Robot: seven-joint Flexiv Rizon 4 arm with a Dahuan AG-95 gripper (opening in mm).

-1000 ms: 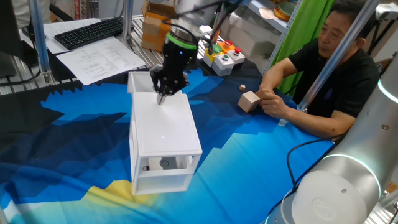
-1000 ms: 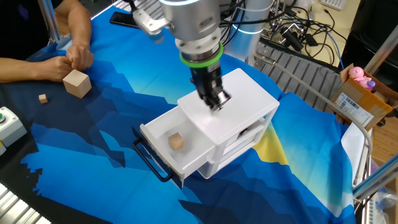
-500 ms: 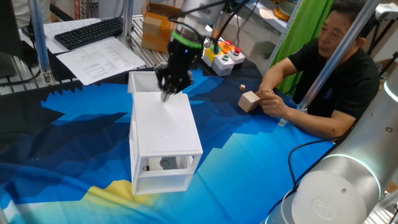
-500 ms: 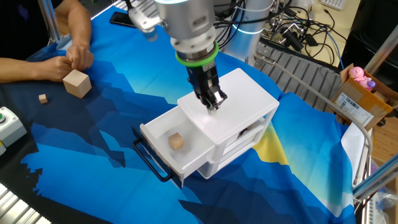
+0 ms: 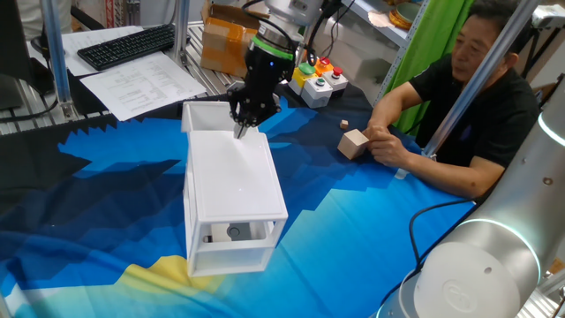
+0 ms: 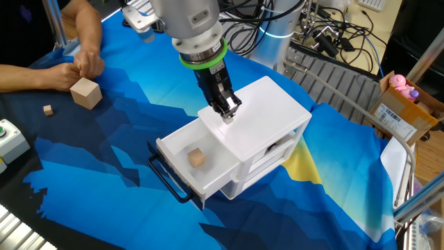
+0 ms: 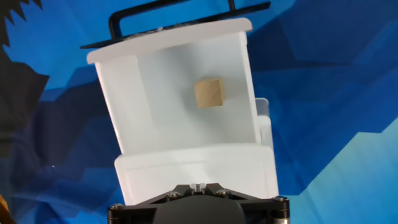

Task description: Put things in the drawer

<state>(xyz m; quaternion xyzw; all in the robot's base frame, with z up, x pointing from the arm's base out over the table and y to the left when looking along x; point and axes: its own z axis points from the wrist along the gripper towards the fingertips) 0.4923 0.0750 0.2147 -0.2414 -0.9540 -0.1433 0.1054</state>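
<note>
The white cabinet (image 6: 270,111) stands mid-table with its upper drawer (image 6: 210,182) pulled out by its black handle. One small tan cube (image 6: 198,157) lies inside the drawer and also shows in the hand view (image 7: 208,94). Another small cube (image 6: 48,110) lies on the cloth near the person's hands, also seen in one fixed view (image 5: 344,124). My gripper (image 6: 227,114) hangs just above the cabinet top at the drawer end, its fingers together and holding nothing. It shows over the cabinet's far edge (image 5: 240,132) and at the bottom of the hand view (image 7: 198,185).
A larger tan wooden block (image 6: 86,92) sits by the person's hands (image 6: 83,62) at the table edge. A button box (image 5: 318,79), a cardboard box (image 5: 221,40) and a keyboard (image 5: 124,44) stand behind the cabinet. The lower compartment (image 5: 234,232) shows dark contents.
My shut gripper has risen a little and shifted along the cabinet top toward the open drawer end. The cube in the drawer and the person's hands have not moved.
</note>
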